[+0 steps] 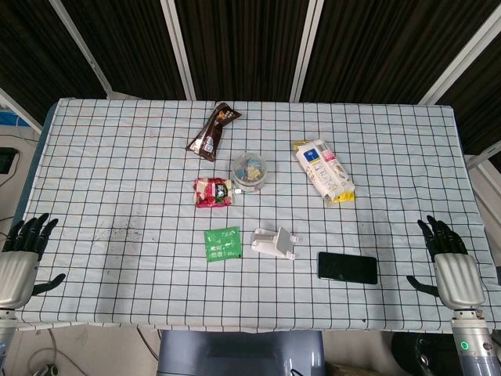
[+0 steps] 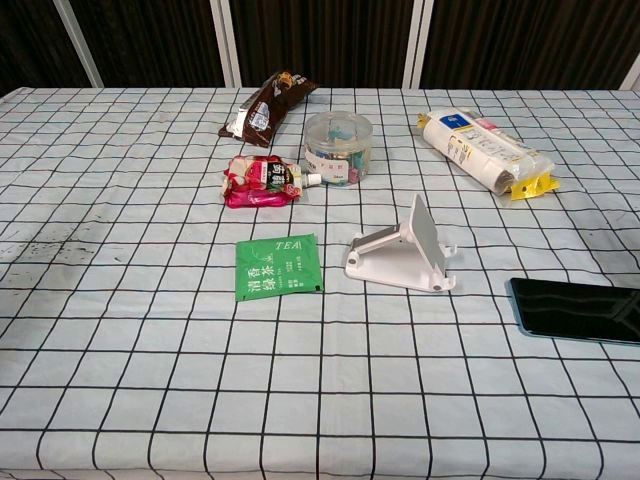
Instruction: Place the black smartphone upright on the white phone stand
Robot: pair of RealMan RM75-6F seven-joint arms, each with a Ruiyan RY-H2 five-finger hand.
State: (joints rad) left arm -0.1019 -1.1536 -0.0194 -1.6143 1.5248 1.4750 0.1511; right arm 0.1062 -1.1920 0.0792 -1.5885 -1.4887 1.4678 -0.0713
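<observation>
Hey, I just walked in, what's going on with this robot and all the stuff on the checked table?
Nothing is being handled yet. The flat black smartphone lies face up on the checked tablecloth, just right of the white plastic phone stand, which is empty. The left hand and right hand hover over the table's near corners, fingers apart, holding nothing. The right hand is nearer the phone. A green tea sachet, snack packets and a clear round tub lie untouched.

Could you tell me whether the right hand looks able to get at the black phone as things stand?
Probably yes. The phone lies flat on the table, apart from the stand, and nothing sits between it and the open right hand at the table's edge.
</observation>
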